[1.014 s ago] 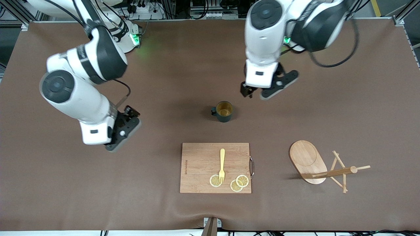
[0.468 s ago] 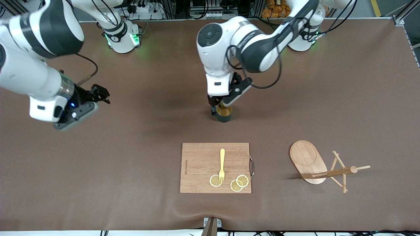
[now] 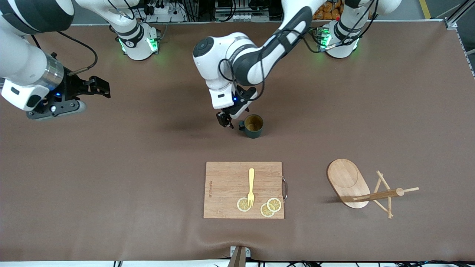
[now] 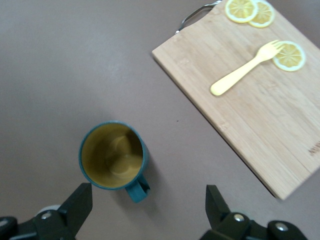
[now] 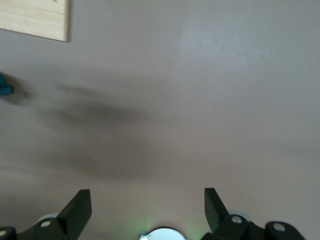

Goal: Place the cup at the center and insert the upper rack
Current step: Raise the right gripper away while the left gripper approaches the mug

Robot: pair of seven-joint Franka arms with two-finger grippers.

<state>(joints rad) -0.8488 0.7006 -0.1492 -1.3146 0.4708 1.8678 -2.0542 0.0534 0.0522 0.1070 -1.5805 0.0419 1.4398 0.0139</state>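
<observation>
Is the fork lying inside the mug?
No, the yellow fork lies on the bamboo cutting board, while the teal mug holds nothing.

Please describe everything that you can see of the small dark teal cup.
The cup is a small dark teal mug with a tan-yellow inside and one side handle. It looks glazed, like ceramic. It stands upright and empty on the brown table cover, farther from the front camera than the cutting board. Only the table cover touches it. The left tool is open beside its handle, not gripping it.
</observation>
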